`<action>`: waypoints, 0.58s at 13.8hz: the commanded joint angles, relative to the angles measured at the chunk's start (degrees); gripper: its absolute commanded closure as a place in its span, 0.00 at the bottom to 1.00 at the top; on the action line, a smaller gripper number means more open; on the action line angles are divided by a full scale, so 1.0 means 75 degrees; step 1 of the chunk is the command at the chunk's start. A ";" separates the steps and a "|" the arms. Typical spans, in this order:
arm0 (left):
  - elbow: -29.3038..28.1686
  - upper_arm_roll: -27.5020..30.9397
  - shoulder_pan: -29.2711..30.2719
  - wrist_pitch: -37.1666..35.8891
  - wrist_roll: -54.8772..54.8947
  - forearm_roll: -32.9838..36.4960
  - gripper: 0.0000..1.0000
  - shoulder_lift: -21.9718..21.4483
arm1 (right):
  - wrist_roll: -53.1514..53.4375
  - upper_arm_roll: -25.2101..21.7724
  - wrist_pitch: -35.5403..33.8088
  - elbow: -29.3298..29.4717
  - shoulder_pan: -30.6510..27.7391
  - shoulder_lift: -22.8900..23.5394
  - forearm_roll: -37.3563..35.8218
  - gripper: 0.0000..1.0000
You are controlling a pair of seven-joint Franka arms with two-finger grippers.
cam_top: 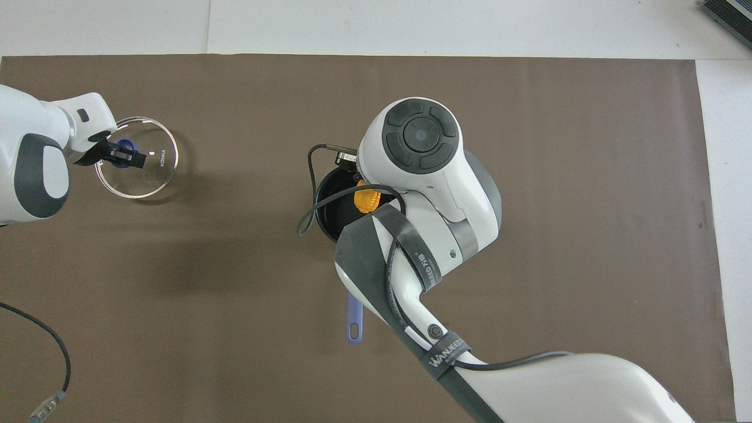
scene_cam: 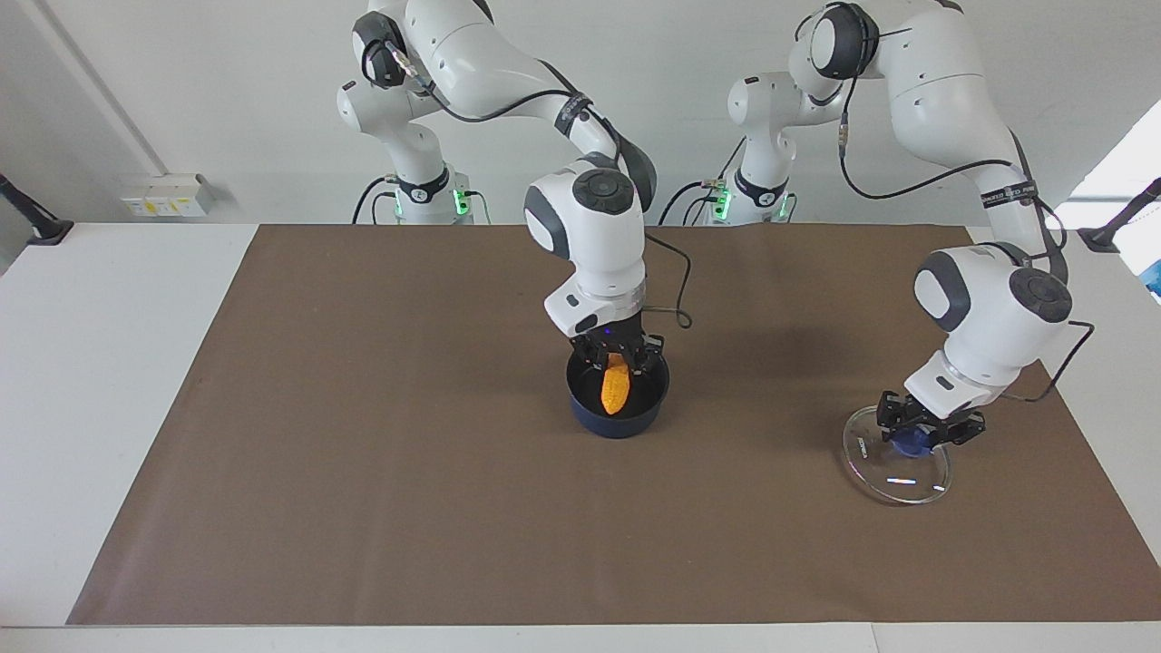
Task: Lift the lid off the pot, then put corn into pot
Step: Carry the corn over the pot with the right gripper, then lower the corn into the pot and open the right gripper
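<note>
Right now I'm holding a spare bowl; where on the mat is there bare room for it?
Bare mat lies between the pot and the right arm's end. Crowded: the pot, where the right gripper holds the corn, and the lid under the left gripper.

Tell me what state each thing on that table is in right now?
lid: off the pot, held just above the mat toward the left arm's end.
pot: uncovered, upright.
corn: hanging into the pot.
right gripper: shut on the corn.
left gripper: at the lid's knob.
</note>
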 commanded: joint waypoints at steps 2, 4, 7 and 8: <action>0.0273 0.0021 -0.0080 -0.0542 0.0063 -0.0105 1.00 0.0076 | -0.1099 0.0046 0.0362 -0.0484 -0.0039 -0.0048 0.0171 1.00; 0.0273 0.0021 -0.0080 -0.0683 0.0063 -0.0093 0.86 0.0064 | -0.1172 0.0046 0.0363 -0.0602 -0.0016 -0.0083 0.0183 1.00; 0.0203 0.0021 -0.0197 -0.0754 0.0039 -0.0117 0.81 0.0040 | -0.1184 0.0069 0.0642 -0.0905 0.0147 -0.0036 0.0183 1.00; 0.0191 0.0033 -0.0198 -0.0731 0.0028 -0.0117 0.76 0.0040 | -0.1195 0.0069 0.0749 -0.1035 0.0171 -0.0048 0.0171 1.00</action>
